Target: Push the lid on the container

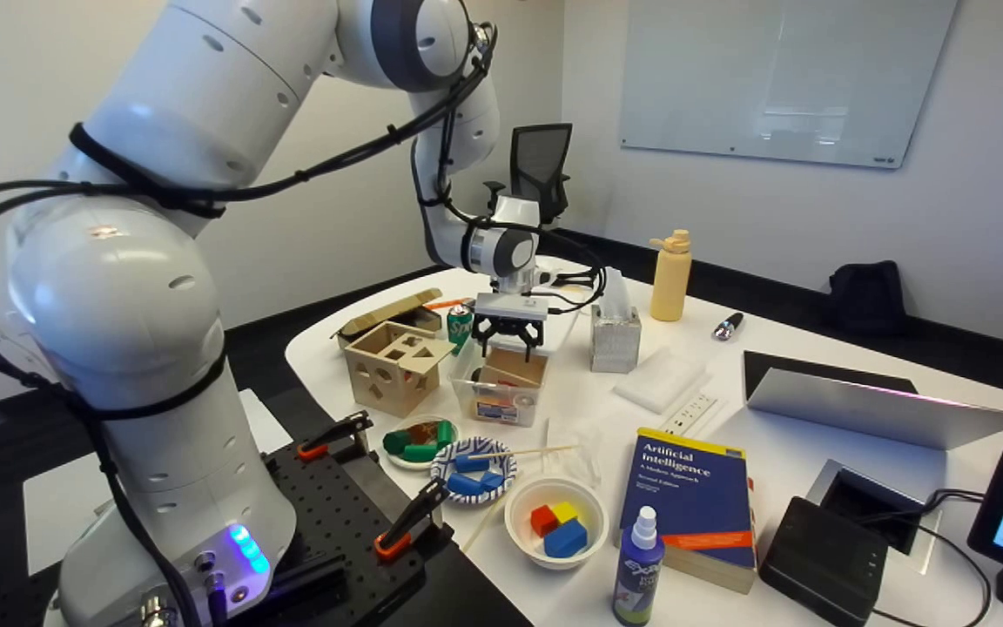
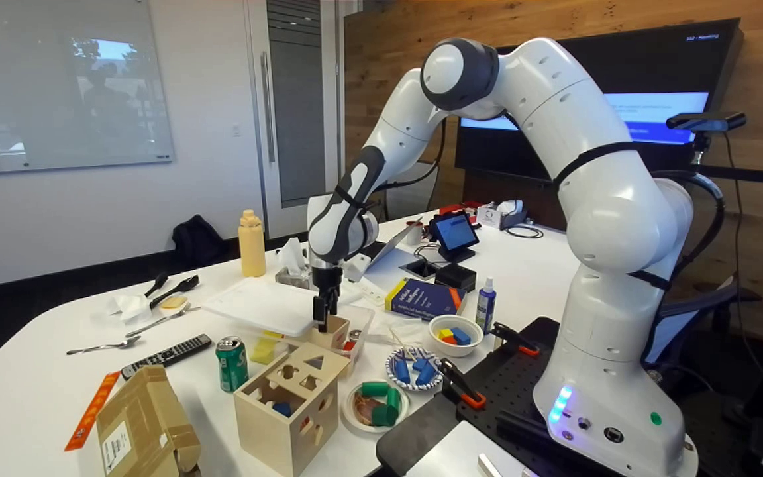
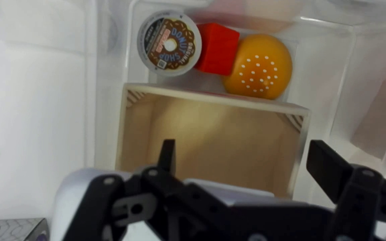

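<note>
The container [image 1: 465, 401] is a translucent boxy tub holding an open wooden box and other small things; it also shows in the wrist view [image 3: 90, 83] and in an exterior view [image 2: 363, 328]. The lid [image 2: 259, 305] is a flat whitish square, slightly tilted, beyond the tub and overlapping its far side. I cannot tell whether it touches the rim. Its edge shows under my gripper in the wrist view [image 3: 75, 182]. My gripper [image 3: 241, 150] is open and empty, pointing down over the tub's wooden box, beside the lid's edge; it shows in both exterior views [image 1: 506, 348] [image 2: 324, 318].
A wooden shape box [image 2: 289, 404] and a green can [image 2: 232, 364] stand close by the tub. A tissue box [image 1: 615, 340] stands behind it. A plate of green pieces [image 1: 420, 442], a blue-patterned dish [image 1: 472, 470] and a white bowl [image 1: 519, 544] lie in front.
</note>
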Motion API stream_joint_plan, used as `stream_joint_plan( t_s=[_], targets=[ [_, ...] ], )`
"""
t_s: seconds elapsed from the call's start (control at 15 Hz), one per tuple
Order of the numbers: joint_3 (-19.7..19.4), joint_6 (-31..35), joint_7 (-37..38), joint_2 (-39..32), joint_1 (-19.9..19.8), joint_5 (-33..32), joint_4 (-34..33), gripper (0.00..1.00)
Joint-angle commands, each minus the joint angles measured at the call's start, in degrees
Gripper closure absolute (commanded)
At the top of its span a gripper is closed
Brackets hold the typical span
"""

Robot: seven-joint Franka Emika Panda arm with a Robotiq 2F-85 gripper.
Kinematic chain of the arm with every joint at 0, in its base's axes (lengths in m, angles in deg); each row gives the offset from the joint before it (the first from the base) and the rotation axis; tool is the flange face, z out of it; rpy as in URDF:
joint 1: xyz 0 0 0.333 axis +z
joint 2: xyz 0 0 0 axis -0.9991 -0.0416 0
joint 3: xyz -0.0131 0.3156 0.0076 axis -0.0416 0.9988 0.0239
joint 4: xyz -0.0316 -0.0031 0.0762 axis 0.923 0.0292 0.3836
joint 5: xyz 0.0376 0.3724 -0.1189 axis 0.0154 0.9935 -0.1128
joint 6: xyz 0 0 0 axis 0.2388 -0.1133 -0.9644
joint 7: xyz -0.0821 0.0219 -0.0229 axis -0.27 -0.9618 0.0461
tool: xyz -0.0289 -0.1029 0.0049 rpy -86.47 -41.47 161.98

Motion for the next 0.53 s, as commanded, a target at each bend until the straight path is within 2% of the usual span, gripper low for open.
stream_joint_plan(
  t_s=[0.0, 0.47],
  targets=[
    [1.24, -1.31, -1.54, 0.15, -0.21, -0.08, -1.62, 0.0],
    [1.45, -1.44, -1.46, 0.5, -0.69, 0.18, -1.22, 0.0]
  ],
)
